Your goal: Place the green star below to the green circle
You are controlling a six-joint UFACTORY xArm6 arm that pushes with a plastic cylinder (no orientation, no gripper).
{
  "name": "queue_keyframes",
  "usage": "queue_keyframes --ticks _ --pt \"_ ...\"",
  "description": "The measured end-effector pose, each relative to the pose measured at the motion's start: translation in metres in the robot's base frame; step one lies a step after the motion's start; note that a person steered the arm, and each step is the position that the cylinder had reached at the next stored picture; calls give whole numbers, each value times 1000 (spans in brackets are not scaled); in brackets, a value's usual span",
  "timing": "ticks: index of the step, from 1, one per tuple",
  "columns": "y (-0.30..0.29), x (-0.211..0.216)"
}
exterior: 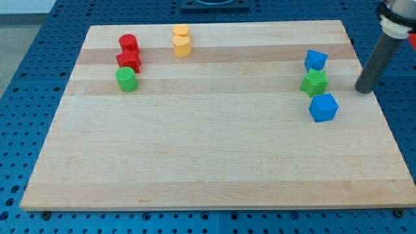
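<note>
Camera view, one frame, contents as follows for your reference.

Item: wooden board (214, 162), pale, on a blue perforated bench.

Item: green star (314, 82), near the view's right edge of the board, between two blue blocks, the upper blue block (316, 60) just above it and the lower blue block (324, 107) just below. All three sit close in a column; whether they touch cannot be told.

Item: green circle (126, 79), a short cylinder at the view's left, just below a red pair (129, 53). Board beneath it is bare, so you have a free spot for the star.

Item: yellow pair (181, 40), stacked in the view at the top, well apart from the rest.

Item: my tip (364, 90), end of a plain dark rod, no jaws, holding nothing. It stands to the view's right of the green star, near but apart.

Judgement: that placement suits a leftward push, since the star must cross much of the board. You may find the flanking blue blocks get dragged along if the line is off-centre.
</note>
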State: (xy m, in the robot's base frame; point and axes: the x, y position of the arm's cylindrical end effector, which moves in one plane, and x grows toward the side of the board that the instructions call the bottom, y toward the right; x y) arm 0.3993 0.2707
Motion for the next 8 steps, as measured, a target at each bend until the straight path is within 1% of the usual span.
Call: queue_keyframes --ticks 1,5,8 --pt "-29 -8" --pt "-151 -7" --pt "-263 -3"
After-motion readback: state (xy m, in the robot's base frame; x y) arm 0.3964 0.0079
